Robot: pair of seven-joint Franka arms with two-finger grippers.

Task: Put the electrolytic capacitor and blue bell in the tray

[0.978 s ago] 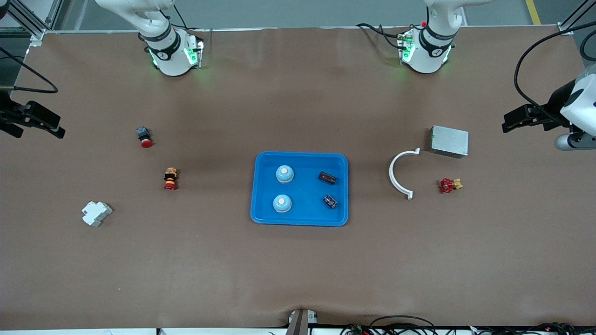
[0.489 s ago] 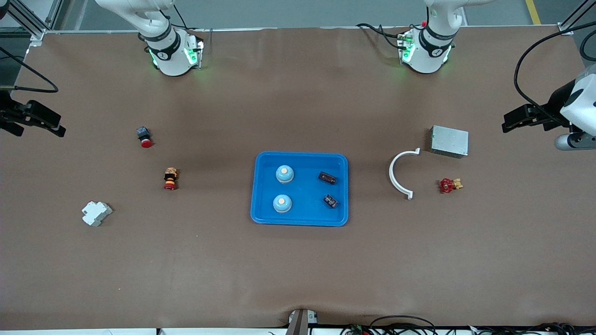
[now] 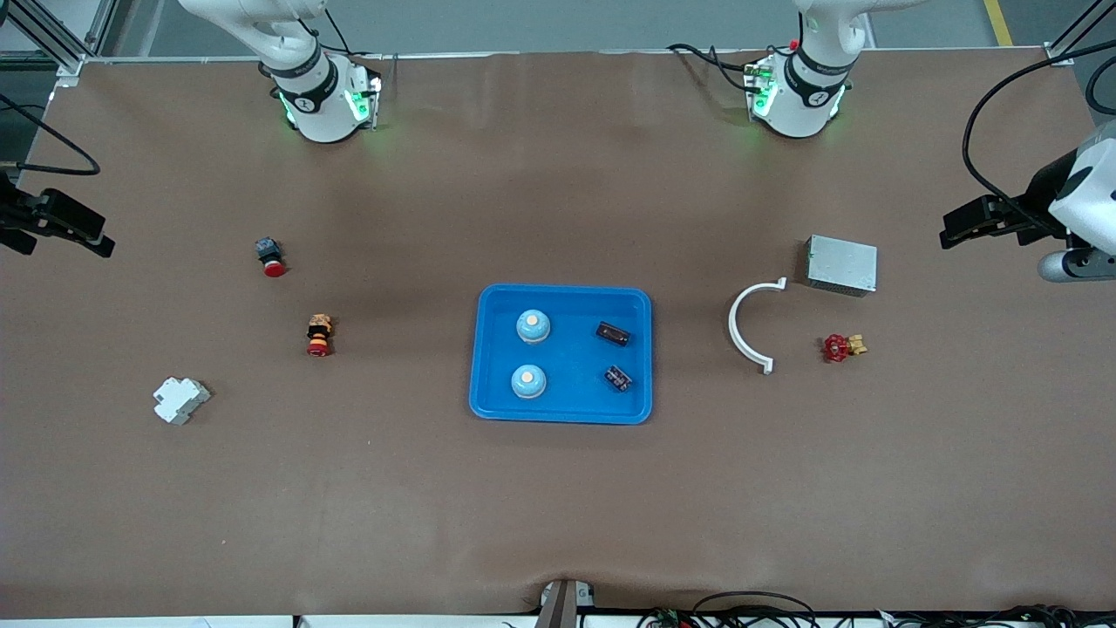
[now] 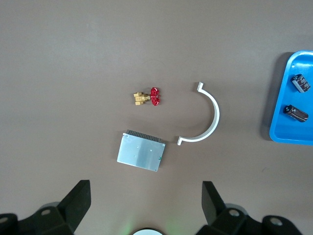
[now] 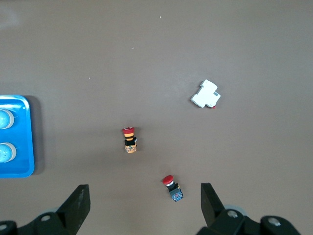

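Left gripper (image 4: 144, 205), fingers spread and empty, hangs over bare brown paper by the ribbed metal box (image 3: 841, 264). Right gripper (image 5: 144, 205), equally spread and empty, hangs at the right arm's end, partly cut off by the front view's edge. The glossy blue tray (image 3: 488, 349), mid-table with open room all round, holds two domed bells (image 3: 533, 326) (image 3: 528, 381) and two dark cylindrical capacitors (image 3: 613, 333) (image 3: 618, 378).

The bench (image 3: 558, 506) wears a matt brown covering. On it, the tray (image 3: 488, 410) looks like smooth glossy blue plastic; beside it, the box (image 3: 841, 264) is dull grey metal.
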